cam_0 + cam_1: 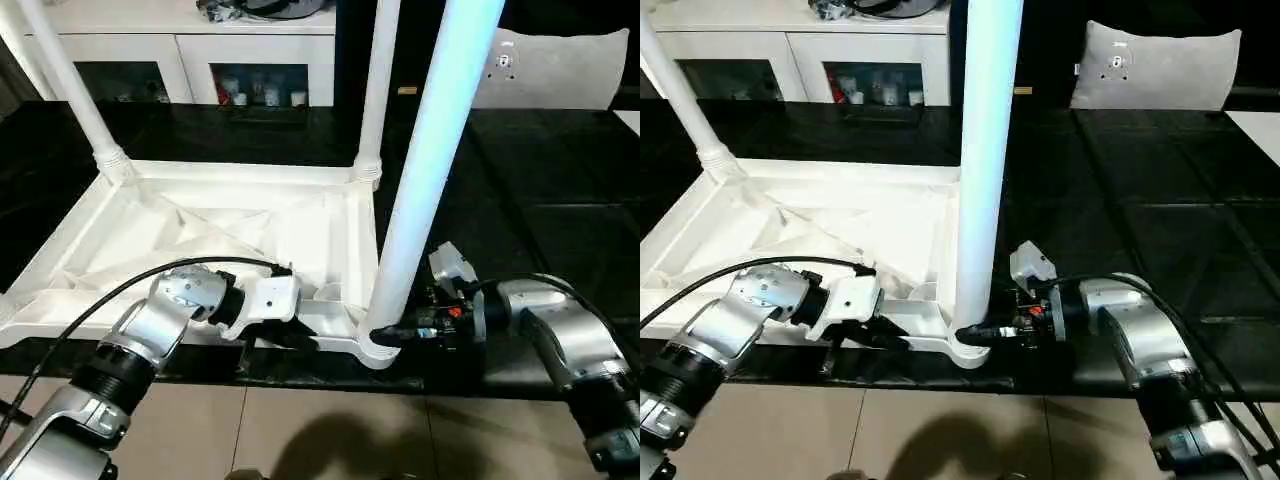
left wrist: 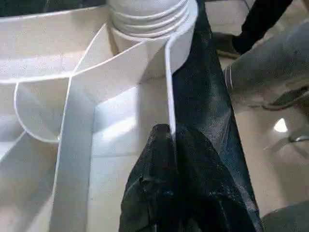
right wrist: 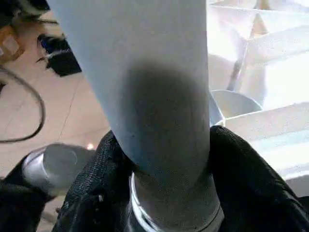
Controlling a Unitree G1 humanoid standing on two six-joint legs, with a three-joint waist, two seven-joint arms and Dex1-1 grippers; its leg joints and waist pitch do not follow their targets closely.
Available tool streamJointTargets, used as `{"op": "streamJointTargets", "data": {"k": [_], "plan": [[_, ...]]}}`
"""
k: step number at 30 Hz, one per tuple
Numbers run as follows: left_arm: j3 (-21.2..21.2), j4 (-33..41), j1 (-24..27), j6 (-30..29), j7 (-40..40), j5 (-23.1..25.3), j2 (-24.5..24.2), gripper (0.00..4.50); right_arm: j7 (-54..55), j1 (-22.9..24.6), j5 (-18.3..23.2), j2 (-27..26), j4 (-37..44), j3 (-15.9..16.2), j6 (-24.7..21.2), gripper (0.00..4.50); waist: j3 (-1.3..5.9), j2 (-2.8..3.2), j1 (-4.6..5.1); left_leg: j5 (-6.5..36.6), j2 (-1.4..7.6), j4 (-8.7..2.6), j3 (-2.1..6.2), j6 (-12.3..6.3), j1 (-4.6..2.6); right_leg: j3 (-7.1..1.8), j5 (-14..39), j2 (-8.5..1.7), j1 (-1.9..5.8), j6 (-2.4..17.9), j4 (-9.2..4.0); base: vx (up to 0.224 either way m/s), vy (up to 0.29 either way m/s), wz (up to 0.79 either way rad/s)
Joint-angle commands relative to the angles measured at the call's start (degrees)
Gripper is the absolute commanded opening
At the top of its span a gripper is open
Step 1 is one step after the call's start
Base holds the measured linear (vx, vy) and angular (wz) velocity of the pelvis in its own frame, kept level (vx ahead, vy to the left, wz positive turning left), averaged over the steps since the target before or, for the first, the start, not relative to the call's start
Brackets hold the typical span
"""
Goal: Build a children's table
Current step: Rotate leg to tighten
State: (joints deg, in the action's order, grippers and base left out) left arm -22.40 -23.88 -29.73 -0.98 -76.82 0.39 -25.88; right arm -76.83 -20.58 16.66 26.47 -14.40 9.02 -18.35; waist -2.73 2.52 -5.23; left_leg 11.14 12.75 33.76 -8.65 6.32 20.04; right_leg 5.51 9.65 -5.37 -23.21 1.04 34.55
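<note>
**A:** The white table top (image 1: pixel 210 235) lay upside down, ribs up, on the dark tabletop (image 1: pixel 560 230), its near edge close to the front. Two legs (image 1: pixel 75 85) stood in the far corners already, and a third leg (image 1: pixel 430 170) stood upright in the near right corner socket (image 1: pixel 375 345).

**B:** And the right gripper (image 1: pixel 395 335)?

**A:** Its fingers were clamped around the base of that third leg, right above the socket. The left gripper (image 1: pixel 285 335) had its fingers pinched together on the near rim of the top, steadying it.

**B:** So the leg was already in. What would have made that step go well?

**A:** I'd have said: keep the leg plumb over the socket, press or twist straight down, and let the left gripper hold the rim firm so the top couldn't skate.

**B:** Any view telling more than the others?

**A:** The right wrist view showed a ringed collar (image 3: pixel 174 212) at the leg's foot between the fingers (image 3: pixel 91 183), hidden from the head views. The left wrist view showed the rim's thin wall (image 2: pixel 170 87) running into the fingers (image 2: pixel 154 188).
</note>
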Motion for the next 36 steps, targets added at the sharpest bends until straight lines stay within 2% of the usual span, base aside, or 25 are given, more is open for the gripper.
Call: {"op": "streamJointTargets", "data": {"k": [1,3,4,5,6,8,9,10,12,13,14,15,16,19,22,25,26,27,28,30,31,32,33,34,36], "plan": [[-0.17,0.99,-0.98,-5.67,5.30,-0.08,3.29,0.00,6.22,-0.44,0.60,-3.61,1.11,0.42,-2.49,2.09,3.69,-0.86,0.29,8.83,-0.15,-3.71,-1.22,-3.24,0.44,-2.38,16.23,-2.10,3.45,10.45,-4.17,0.000,0.000,0.00],[0.66,1.40,-1.66,-9.18,9.42,0.35,5.40,0.00,13.59,-1.55,-2.01,-6.36,-1.46,-0.53,-2.87,2.07,3.45,-0.87,0.67,10.69,-0.32,-3.86,-1.17,-2.39,0.31,-2.27,20.61,-2.04,3.30,8.98,-4.70,0.000,0.000,0.00],[1.22,1.59,-2.04,-11.19,12.09,0.55,7.04,0.00,18.63,-2.51,-3.20,-8.41,-3.24,-1.52,-3.24,2.07,3.39,-0.65,0.79,11.07,-0.31,-3.88,-1.17,-1.90,0.22,-2.30,21.88,-2.11,3.16,8.54,-4.77,0.000,0.000,0.00],[1.54,1.60,-2.32,-12.51,14.18,0.86,8.31,0.00,22.15,-3.28,-3.80,-9.97,-4.39,-2.26,-3.74,2.07,3.21,-0.66,1.49,12.92,-0.71,-3.94,-0.90,-0.75,0.37,-1.86,26.63,-2.10,3.27,6.75,-5.22,0.000,0.000,0.00],[1.92,1.67,-2.67,-14.38,16.95,1.48,9.97,0.00,26.66,-4.19,-4.50,-12.02,-5.49,-3.12,-4.63,2.06,3.16,-0.57,2.25,13.65,-0.87,-3.84,-0.88,-0.34,0.26,-1.79,28.63,-2.03,3.07,5.73,-5.55,0.000,0.000,0.00],[2.53,1.61,-3.16,-17.01,20.48,2.18,12.17,0.00,31.20,-5.32,-5.63,-14.35,-6.33,-3.28,-5.75,2.04,3.35,-0.66,3.09,13.68,-1.02,-3.75,-0.74,-0.89,0.49,-1.67,28.70,-1.98,3.22,5.08,-5.81,0.000,0.000,0.00],[3.00,1.68,-3.50,-18.93,22.77,2.65,13.56,0.00,34.11,-6.14,-6.26,-15.96,-6.89,-3.41,-6.65,2.04,3.28,-0.31,3.42,13.48,-0.96,-3.82,-0.74,-0.93,0.65,-1.73,27.77,-1.88,3.25,5.27,-5.69,0.000,0.000,0.00],[3.27,1.55,-3.85,-20.17,24.81,3.28,14.65,0.00,37.01,-7.18,-6.47,-17.63,-7.88,-3.90,-7.80,2.04,3.30,-0.49,3.73,13.05,-0.99,-3.80,-0.72,-0.98,0.87,-1.70,27.04,-1.87,3.32,5.46,-5.68,0.000,0.000,0.00],[3.22,1.37,-4.33,-21.43,26.98,4.31,15.63,0.00,41.30,-8.92,-6.46,-20.13,-9.88,-5.03,-8.01,2.04,3.59,-0.55,4.20,12.40,-1.08,-3.59,-0.78,-1.59,0.69,-1.72,24.52,-1.81,3.18,6.54,-5.60,0.000,0.000,0.00],[3.44,1.30,-4.70,-22.41,28.76,4.96,16.36,0.00,41.57,-9.77,-7.55,-21.00,-11.33,-4.44,-4.46,2.04,3.68,-0.61,4.52,12.48,-1.01,-3.57,-0.74,-1.92,0.78,-1.70,23.60,-1.83,3.17,7.25,-5.43,0.000,0.000,0.00],[3.44,1.30,-4.70,-22.41,28.76,4.96,16.36,0.00,41.57,-9.77,-7.55,-21.00,-11.33,-4.44,-4.46,2.04,3.68,-0.54,4.61,12.48,-1.00,-3.56,-0.75,-2.05,0.82,-1.67,23.39,-1.84,3.20,7.39,-5.42,0.000,0.000,0.00],[3.72,1.36,-4.87,-22.56,29.37,5.04,16.75,0.00,40.99,-9.84,-7.82,-21.34,-11.79,-4.50,-2.91,2.57,3.78,-0.81,4.54,11.73,-0.99,-3.44,-0.88,-2.63,0.78,-1.74,21.95,-1.83,3.20,7.81,-5.45,0.000,0.000,0.00],[3.83,1.49,-4.93,-22.80,29.60,5.16,16.87,0.00,40.96,-9.76,-7.70,-21.44,-11.79,-4.79,-2.84,2.57,3.83,-1.11,4.37,10.62,-0.87,-3.48,-0.94,-3.21,0.86,-1.82,19.92,-1.80,3.32,8.46,-5.27,0.000,0.000,0.00],[3.87,1.73,-4.99,-23.13,30.05,5.52,16.84,0.00,40.67,-9.50,-7.42,-21.39,-11.40,-5.18,-2.97,2.93,3.85,-0.75,4.30,8.89,-0.63,-3.55,-0.86,-3.86,0.96,-1.99,15.13,-1.81,3.52,10.37,-4.56,0.000,0.000,0.00],[3.70,1.49,-4.44,-20.63,29.46,6.04,14.90,0.00,35.64,-7.13,-6.58,-17.91,-7.92,-5.07,-2.15,3.20,3.81,-0.48,4.12,9.87,-0.68,-3.52,-0.93,-4.30,0.89,-1.98,15.50,-1.88,3.76,10.29,-4.75,0.000,0.000,0.00],[2.63,0.79,-3.96,-17.65,27.40,6.60,12.46,0.00,30.93,-5.41,-6.19,-13.54,-6.68,-5.20,0.14,3.47,3.94,-0.60,3.52,9.30,-0.55,-3.47,-1.01,-4.85,0.78,-2.07,14.86,-1.93,3.65,10.25,-4.75,0.000,0.000,0.00],[2.47,0.57,-3.85,-16.54,26.63,6.69,11.88,0.00,29.60,-5.11,-5.96,-12.49,-6.51,-5.34,0.71,3.56,3.88,-0.06,3.16,9.38,-0.54,-3.46,-1.02,-4.72,0.72,-2.07,14.82,-1.96,3.61,10.44,-4.67,0.000,0.000,0.00],[2.47,0.57,-3.85,-16.54,26.63,6.69,11.88,0.00,29.60,-5.11,-5.96,-12.49,-6.51,-5.34,0.71,3.64,3.87,-0.33,3.14,9.39,-0.58,-3.44,-1.07,-4.81,0.81,-2.05,14.76,-1.93,3.67,10.39,-4.87,0.000,0.000,0.00],[2.41,0.39,-3.72,-15.50,25.88,6.69,11.41,0.00,28.47,-4.85,-5.68,-11.65,-6.23,-5.52,1.01,3.73,3.90,-0.20,3.01,9.37,-0.55,-3.50,-0.98,-4.69,0.75,-2.02,14.44,-1.92,3.70,10.63,-4.71,0.000,0.000,0.00],[2.16,-0.14,-3.34,-12.33,23.61,6.34,10.36,0.00,25.57,-4.42,-5.05,-9.50,-5.54,-5.95,1.54,3.82,3.88,-0.34,2.91,9.91,-0.56,-3.47,-1.05,-4.77,0.70,-2.07,14.75,-1.89,3.69,10.47,-4.80,0.000,0.000,0.00],[1.77,-0.76,-2.78,-8.14,20.58,5.64,9.07,0.00,22.03,-3.96,-4.36,-6.86,-4.69,-6.35,2.10,3.91,3.85,-0.19,2.81,9.92,-0.54,-3.51,-0.96,-4.89,0.76,-2.05,14.86,-1.98,3.73,10.44,-4.88,0.000,0.000,0.00],[1.77,-0.76,-2.78,-8.14,20.58,5.64,9.07,0.00,22.03,-3.96,-4.36,-6.86,-4.69,-6.35,2.10,4.00,3.89,-0.31,2.78,9.99,-0.53,-3.51,-0.97,-4.97,0.78,-2.02,14.84,-1.90,3.79,10.35,-4.91,0.000,0.000,0.00],[0.78,-1.65,-2.18,-4.72,16.92,5.01,7.08,0.00,17.10,-3.57,-4.05,-3.33,-3.93,-5.92,2.83,4.11,3.92,-0.03,2.72,9.95,-0.41,-3.52,-0.96,-4.95,0.71,-2.08,13.98,-1.94,3.69,10.79,-4.61,0.000,0.000,0.00],[0.78,-1.65,-2.18,-4.72,16.92,5.01,7.08,0.00,17.10,-3.57,-4.05,-3.33,-3.93,-5.92,2.83,4.29,3.93,-0.17,2.53,10.37,-0.40,-3.49,-0.96,-5.11,0.73,-2.01,14.10,-1.90,3.76,10.81,-4.73,0.000,0.000,0.00],[-0.44,-2.33,-1.84,-1.60,12.42,4.34,4.93,0.00,11.32,-3.48,-3.71,0.22,-3.62,-4.87,3.21,4.29,3.92,-0.43,2.29,10.44,-0.38,-3.47,-1.05,-5.37,0.67,-2.02,13.96,-1.87,3.73,11.17,-4.68,0.000,0.000,0.00]]}}
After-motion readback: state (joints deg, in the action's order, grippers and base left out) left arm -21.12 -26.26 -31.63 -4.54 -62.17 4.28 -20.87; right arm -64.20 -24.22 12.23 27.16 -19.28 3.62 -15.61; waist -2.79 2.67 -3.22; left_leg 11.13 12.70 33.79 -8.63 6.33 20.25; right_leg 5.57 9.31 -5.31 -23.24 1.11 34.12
